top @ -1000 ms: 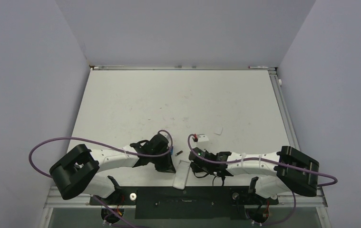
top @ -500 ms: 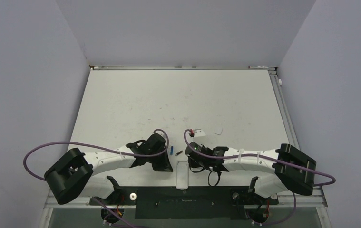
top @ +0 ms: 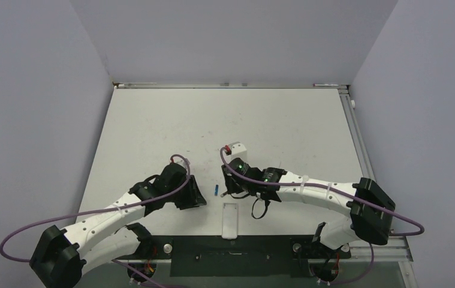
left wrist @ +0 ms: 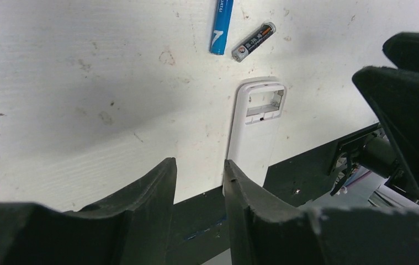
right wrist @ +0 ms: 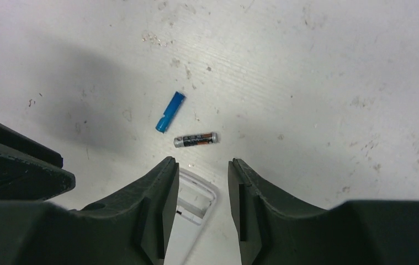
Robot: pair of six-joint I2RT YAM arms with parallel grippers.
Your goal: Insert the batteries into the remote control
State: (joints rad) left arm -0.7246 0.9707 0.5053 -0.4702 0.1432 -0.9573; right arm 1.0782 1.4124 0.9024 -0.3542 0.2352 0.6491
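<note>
**Batteries wait beside open remote as both arms stand off**

The left pincer [left wrist: 199,165] hangs low to the left of the remote control [left wrist: 256,132], its fingers parted a little with nothing between them, angled so that its camera takes in the handset and both cells. Just beyond the remote's far end, the blue battery [left wrist: 221,25] and the dark battery [left wrist: 254,41] lie loose on the white surface [left wrist: 85,83], close together but apart, neither yet loaded. The remote lies back-up, its empty battery bay [left wrist: 263,102] facing upward at the end nearest the cells, apparently ready to receive them. Above the remote's far end, the right pincer [right wrist: 201,163] hovers likewise parted and empty, the dark battery just ahead of its fingertips, seemingly the likelier first pick.
</note>
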